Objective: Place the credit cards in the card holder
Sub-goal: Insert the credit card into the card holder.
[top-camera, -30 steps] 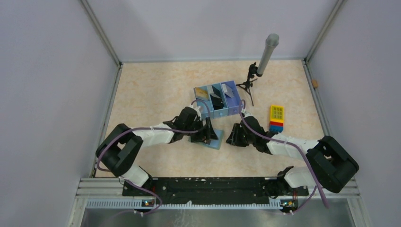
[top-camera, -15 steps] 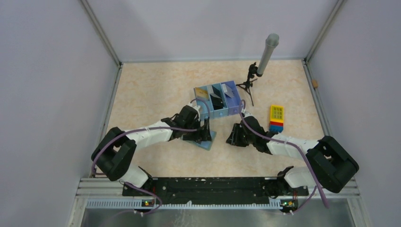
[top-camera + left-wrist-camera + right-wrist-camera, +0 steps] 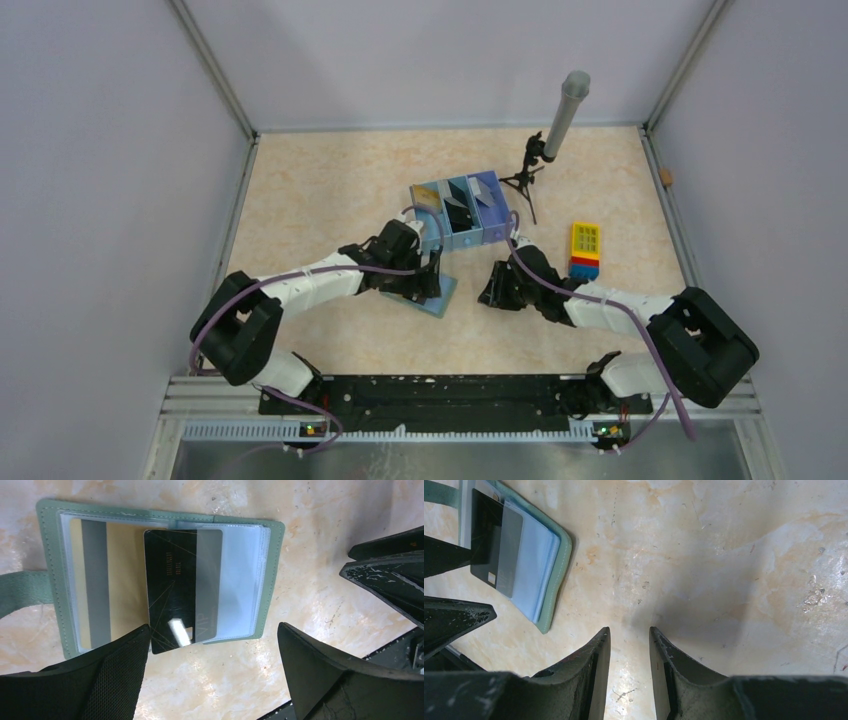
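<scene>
The card holder (image 3: 240, 580) lies open on the table, grey-green at the rim with clear sleeves inside. A gold card (image 3: 120, 580) with a grey stripe sits in its left panel. A black card (image 3: 182, 585) sits partly in the right panel, and its lower end sticks out past the rim. My left gripper (image 3: 212, 630) is open wide and empty, just off the holder's near edge. In the top view it (image 3: 425, 280) hovers over the holder (image 3: 440, 296). My right gripper (image 3: 629, 629) is narrowly open and empty over bare table, to the right of the holder (image 3: 536, 565).
A blue three-compartment tray (image 3: 460, 212) holding cards stands just behind the holder. A microphone on a small tripod (image 3: 545, 150) is at the back right. A yellow, red and blue toy block (image 3: 585, 250) lies to the right. The holder's strap (image 3: 20, 587) trails off to its left.
My left arm has drawn back a little to the left, and the holder has shifted slightly left with it. My right arm has not moved.
</scene>
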### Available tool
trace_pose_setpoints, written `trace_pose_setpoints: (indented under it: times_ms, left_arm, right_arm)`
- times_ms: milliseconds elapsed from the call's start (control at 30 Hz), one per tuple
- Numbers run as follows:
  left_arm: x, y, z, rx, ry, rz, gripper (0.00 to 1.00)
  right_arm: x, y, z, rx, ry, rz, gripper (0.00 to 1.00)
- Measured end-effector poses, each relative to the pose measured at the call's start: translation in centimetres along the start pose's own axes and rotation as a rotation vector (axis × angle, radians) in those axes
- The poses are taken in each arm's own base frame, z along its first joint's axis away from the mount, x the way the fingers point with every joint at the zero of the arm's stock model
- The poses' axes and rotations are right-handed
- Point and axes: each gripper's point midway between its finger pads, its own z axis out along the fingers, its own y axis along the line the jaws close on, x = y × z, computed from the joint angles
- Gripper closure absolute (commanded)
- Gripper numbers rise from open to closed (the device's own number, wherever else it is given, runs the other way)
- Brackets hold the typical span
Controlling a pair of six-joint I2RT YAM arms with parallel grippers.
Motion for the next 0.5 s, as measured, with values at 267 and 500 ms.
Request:
trace_pose_setpoints:
  times_ms: [267,500]
  left_arm:
    - [-0.3,0.4,0.1,-0.016,-0.017,0.028,0.05]
    - [-1.0,-0.1,0.3,0.006,-0.042,0.049,0.05]
  right_arm:
    - [0.1,0.1,0.0,-0.005,0.005,0.0,0.66]
    - [0.1,0.2,0.0,-0.009,0.007,0.0,0.66]
